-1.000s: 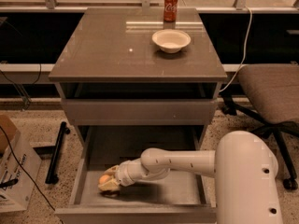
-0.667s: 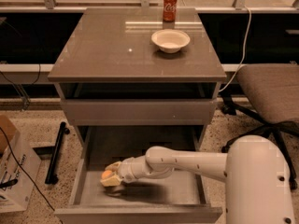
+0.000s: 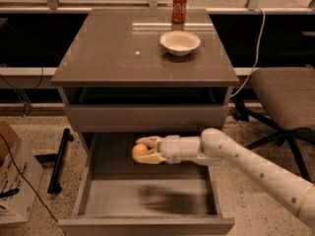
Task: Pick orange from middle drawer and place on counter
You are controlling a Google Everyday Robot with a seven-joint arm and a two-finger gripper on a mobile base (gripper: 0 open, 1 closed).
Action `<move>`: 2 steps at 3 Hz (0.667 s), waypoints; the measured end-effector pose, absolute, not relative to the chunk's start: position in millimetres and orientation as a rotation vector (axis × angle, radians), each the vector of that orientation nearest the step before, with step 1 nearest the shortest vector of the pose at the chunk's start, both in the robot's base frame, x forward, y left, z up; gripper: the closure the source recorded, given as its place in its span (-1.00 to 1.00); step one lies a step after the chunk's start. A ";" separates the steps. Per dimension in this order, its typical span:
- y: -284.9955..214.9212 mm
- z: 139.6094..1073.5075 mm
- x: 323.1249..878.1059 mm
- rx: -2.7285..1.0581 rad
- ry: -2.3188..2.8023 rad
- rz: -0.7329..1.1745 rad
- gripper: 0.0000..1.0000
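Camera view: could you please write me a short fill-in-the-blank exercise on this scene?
1. The gripper, over the open middle drawer, holds the orange in its ____.
2. The counter carries a white bowl and a ____ soda can.
3. The orange is not yet on the ____.
Missing words: jaws; red; counter.

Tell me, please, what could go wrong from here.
The claw, shut on the orange, hangs over the middle drawer just below the upper drawer front; rising straight up could strike it or the counter edge. The round orange may slip out. On the counter, the white bowl and cola can could be knocked.
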State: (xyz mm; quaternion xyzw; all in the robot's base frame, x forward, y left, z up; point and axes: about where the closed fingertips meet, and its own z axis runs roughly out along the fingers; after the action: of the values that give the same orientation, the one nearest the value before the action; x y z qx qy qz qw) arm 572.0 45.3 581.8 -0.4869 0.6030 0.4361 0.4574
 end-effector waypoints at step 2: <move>-25.1 702.8 561.4 -1.353 1.229 1.051 1.00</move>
State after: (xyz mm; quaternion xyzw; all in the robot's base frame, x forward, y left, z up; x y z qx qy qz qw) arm 561.4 -25.1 702.8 -0.5578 0.5068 0.4335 0.4940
